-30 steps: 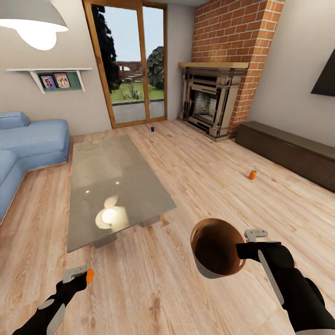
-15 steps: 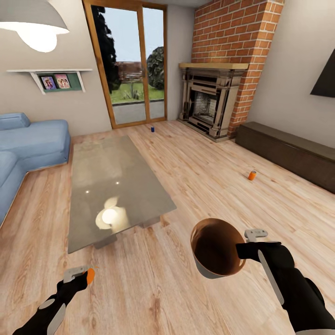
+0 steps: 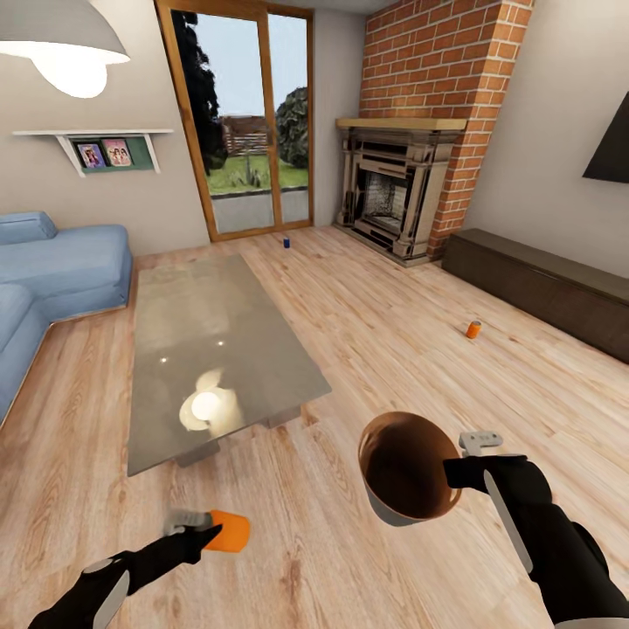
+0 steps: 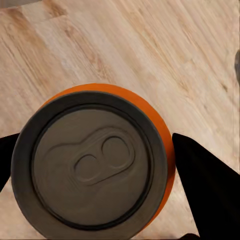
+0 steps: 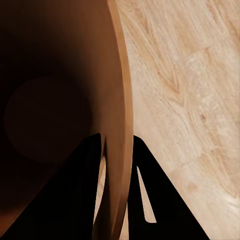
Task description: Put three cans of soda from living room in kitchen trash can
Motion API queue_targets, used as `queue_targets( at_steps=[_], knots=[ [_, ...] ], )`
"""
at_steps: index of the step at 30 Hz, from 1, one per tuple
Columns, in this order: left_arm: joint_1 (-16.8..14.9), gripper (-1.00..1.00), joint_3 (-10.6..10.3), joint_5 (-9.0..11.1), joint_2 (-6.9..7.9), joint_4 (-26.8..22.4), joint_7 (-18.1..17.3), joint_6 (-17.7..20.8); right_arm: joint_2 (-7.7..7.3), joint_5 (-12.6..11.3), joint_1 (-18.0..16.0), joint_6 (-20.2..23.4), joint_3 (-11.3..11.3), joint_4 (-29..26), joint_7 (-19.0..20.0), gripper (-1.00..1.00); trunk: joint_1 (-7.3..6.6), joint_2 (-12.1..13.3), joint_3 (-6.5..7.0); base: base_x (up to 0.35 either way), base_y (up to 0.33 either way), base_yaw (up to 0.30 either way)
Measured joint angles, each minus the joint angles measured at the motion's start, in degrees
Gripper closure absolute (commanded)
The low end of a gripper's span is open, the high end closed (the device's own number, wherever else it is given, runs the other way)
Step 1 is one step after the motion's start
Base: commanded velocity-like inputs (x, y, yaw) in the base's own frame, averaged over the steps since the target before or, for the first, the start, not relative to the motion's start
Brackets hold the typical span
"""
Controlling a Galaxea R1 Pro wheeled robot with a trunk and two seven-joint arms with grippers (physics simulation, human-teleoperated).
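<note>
Left gripper [image 3: 212, 530] holds an orange soda can [image 3: 230, 530] between its fingers — can lying sideways, clear of the wood floor [image 3: 288, 542]. In the left wrist view the can's grey top [image 4: 92, 165] faces the camera, with a dark finger [image 4: 207, 185] pressed to each side of the orange body.

Right gripper [image 3: 461, 463] is clamped on the rim of the trash can [image 3: 406, 467]. Bin is tilted, its glossy brown inside turned toward the head camera. In the right wrist view one finger [image 5: 75, 200] sits inside the wall [image 5: 120, 115], the other outside it, pinching the thin edge.

Held can and bin are apart, a stretch of bare floor showing between them.

Two more cans stand on the floor well beyond the fingers — a second orange can [image 3: 473, 329] out past the right gripper, near the low dark cabinet [image 3: 542, 284], and a blue can [image 3: 286, 242] by the glass door [image 3: 249, 122].

Stone-topped table [image 3: 214, 349] lies ahead of the left gripper, blue sofa [image 3: 52, 279] further off.
</note>
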Motion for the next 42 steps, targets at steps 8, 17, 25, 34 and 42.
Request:
queue_targets(
  at_steps=[8,17,25,34,42],
  knots=[
    [0.0,1.0,-0.05,-0.03,0.04,0.07,-12.67,0.67,0.03,-0.04,0.07,-0.34,0.01,0.84,-0.01,1.0,0.0,0.0,0.0,0.0,0.0,0.0],
    [0.0,1.0,-0.18,0.0,0.06,-0.31,-22.55,2.48,0.07,-0.07,0.09,-5.09,0.13,7.81,0.04,1.0,0.0,0.0,0.0,0.0,0.0,0.0],
    [-0.01,1.0,-0.22,0.01,0.05,-2.54,-26.12,3.61,0.18,-0.67,0.06,-11.48,4.19,15.85,-0.11,1.0,0.0,0.0,0.0,0.0,0.0,0.0],
    [-0.02,1.0,-0.24,0.01,0.0,-7.48,-35.87,8.61,2.47,-0.79,-0.03,-16.77,6.04,23.53,-0.34,1.0,0.0,0.0,0.0,0.0,0.0,0.0],
    [-0.01,1.0,-1.69,0.01,-0.03,-12.62,-40.11,13.4,3.32,-0.01,-0.93,-17.53,6.16,27.47,-0.47,1.0,0.0,0.0,0.0,0.0,0.0,0.0]
  ],
)
